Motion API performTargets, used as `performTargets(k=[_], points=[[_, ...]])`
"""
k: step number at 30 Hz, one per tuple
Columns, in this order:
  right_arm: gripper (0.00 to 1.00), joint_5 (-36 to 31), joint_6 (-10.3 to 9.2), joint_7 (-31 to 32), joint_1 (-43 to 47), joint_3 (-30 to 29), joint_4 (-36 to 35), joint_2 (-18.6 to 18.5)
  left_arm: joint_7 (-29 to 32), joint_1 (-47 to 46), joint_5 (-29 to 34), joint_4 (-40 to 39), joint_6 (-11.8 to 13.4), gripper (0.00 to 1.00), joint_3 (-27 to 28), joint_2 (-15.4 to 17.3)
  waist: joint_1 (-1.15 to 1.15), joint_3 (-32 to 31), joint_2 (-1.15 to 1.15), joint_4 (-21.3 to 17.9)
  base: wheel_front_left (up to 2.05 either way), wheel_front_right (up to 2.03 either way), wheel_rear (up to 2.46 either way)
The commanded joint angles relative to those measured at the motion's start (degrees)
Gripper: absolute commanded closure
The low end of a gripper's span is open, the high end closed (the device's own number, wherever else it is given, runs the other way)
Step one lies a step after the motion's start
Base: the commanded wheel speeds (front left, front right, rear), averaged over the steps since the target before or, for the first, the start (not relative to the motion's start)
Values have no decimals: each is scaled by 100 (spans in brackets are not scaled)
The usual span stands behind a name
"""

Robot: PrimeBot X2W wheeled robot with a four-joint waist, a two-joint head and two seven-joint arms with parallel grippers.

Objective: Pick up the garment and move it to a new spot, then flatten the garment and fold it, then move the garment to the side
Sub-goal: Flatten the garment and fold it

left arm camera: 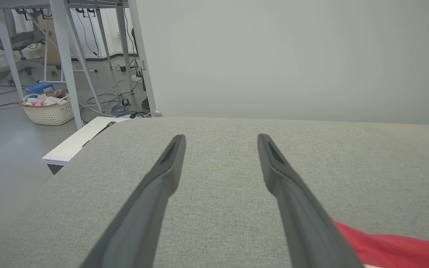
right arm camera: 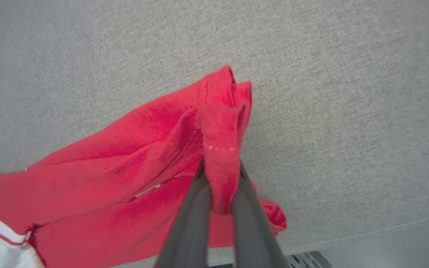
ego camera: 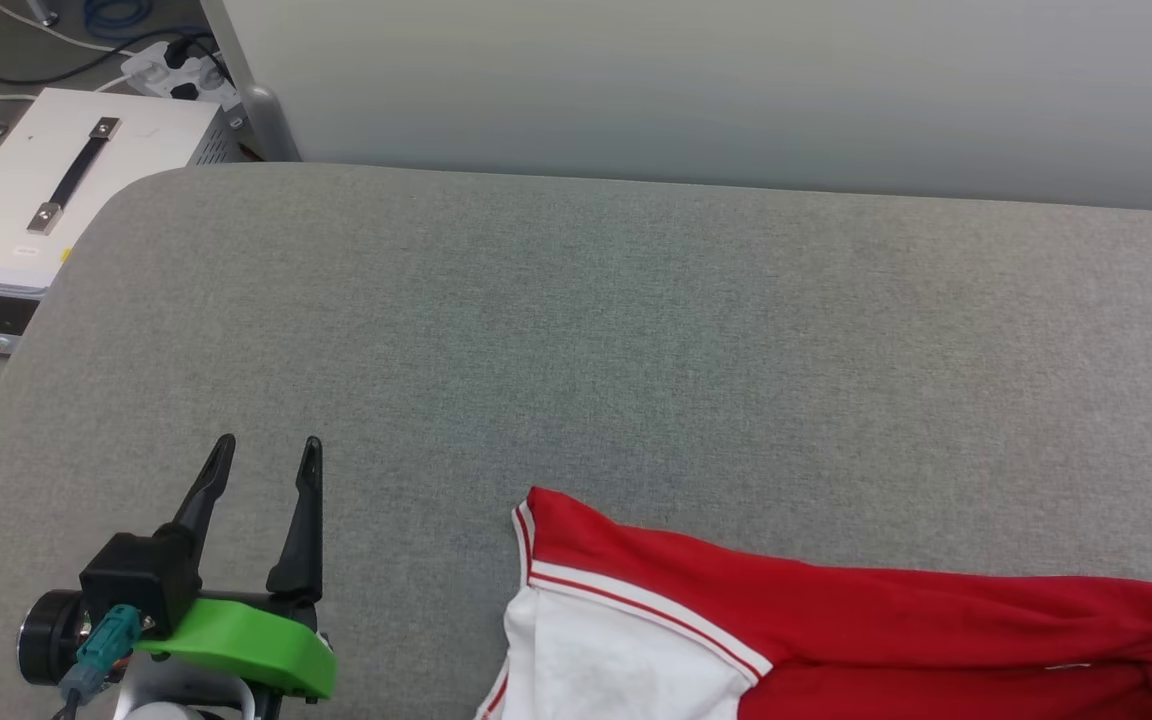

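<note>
In the head view, the left gripper (ego camera: pixel 269 442) with two long dark fingers is hovering over the near left of the grey fabric-covered table (ego camera: pixel 636 330), fingers spread and empty. The red jersey-style garment (ego camera: pixel 836 620) with white sleeves and striped trim is lying stretched out at the near right edge.

In the left wrist view, a red corner of the garment (left arm camera: pixel 397 245) is showing just right of the spread fingers.

In the right wrist view, the right gripper (right arm camera: pixel 221 167) is pinching a raised red fold of the garment between pressed-together fingers. The folding looks to be under way; finishing the fold and setting aside are left.
</note>
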Motion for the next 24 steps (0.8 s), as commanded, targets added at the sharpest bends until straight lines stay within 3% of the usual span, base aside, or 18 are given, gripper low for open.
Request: performTargets(k=[1, 6, 11, 12, 17, 24], points=[[100, -40, -4, 39, -133, -147, -72, -26, 3, 27, 47, -24, 33, 0, -19, 3, 0, -10, 0, -29, 0, 0, 0], [100, 82, -4, 362, -264, -492, -109, 114, 8, 19, 57, -21, 51, 0, -44, -5, 0, -57, 0, -92, 0, 0, 0], [100, 867, -4, 1000, -392, -623, 74, 276, 28, 30, 70, -17, 69, 0, -86, -9, 0, -163, 0, -108, 0, 0, 0], [100, 1730, -4, 1146, -294, -389, 414, 285, 57, 31, 78, -26, 74, 0, -121, -11, 0, -213, 0, -84, 0, 0, 0], [100, 2884, -4, 926, -38, 317, 946, 287, 119, 5, 108, -57, 87, 0, -159, 24, 0, -222, 0, -27, 0, 0, 0], [100, 4495, -4, 322, 104, 1795, 1303, 288, 174, -52, 138, -106, 89, 0, -200, 55, 0, -150, 0, 66, 0, 0, 0]])
